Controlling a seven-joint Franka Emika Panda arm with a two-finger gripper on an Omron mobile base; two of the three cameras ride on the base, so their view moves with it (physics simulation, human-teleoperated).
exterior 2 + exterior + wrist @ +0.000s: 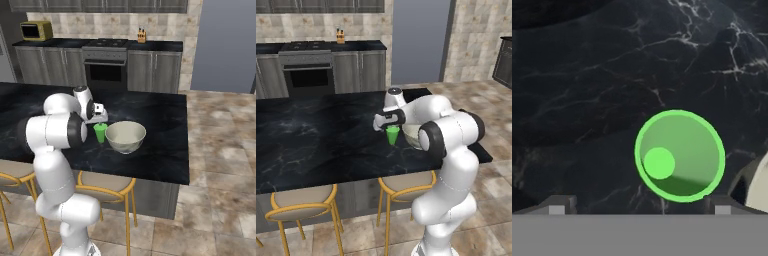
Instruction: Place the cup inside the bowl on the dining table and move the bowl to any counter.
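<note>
On the large island with the glossy black, white-veined marble top (316, 135), we see the small bright green tapered plastic tumbler (392, 135) standing upright, just beside the round deep pale cream bowl (125, 136). From the right base camera the tumbler (100, 133) stands to the left of the bowl, close to its wall; we cannot tell whether they touch. From the left base camera the bowl (410, 136) is partly hidden behind our white arm.

Our two-finger gripper (390, 126) hangs right over the tumbler, pointing down at it. Looking along the hand, we see straight into the tumbler's open mouth (679, 155), its rim a full ring and its base a lighter green disc inside, with a curve of the bowl's rim (759, 186) at the lower right. The two dark fingertips (558, 205) stand wide apart at the bottom edge, one on each side of the tumbler, so the pincer is spread and holds nothing.

Two yellow-framed, tan-seated stools (303, 202) stand along the near edge of the island.
</note>
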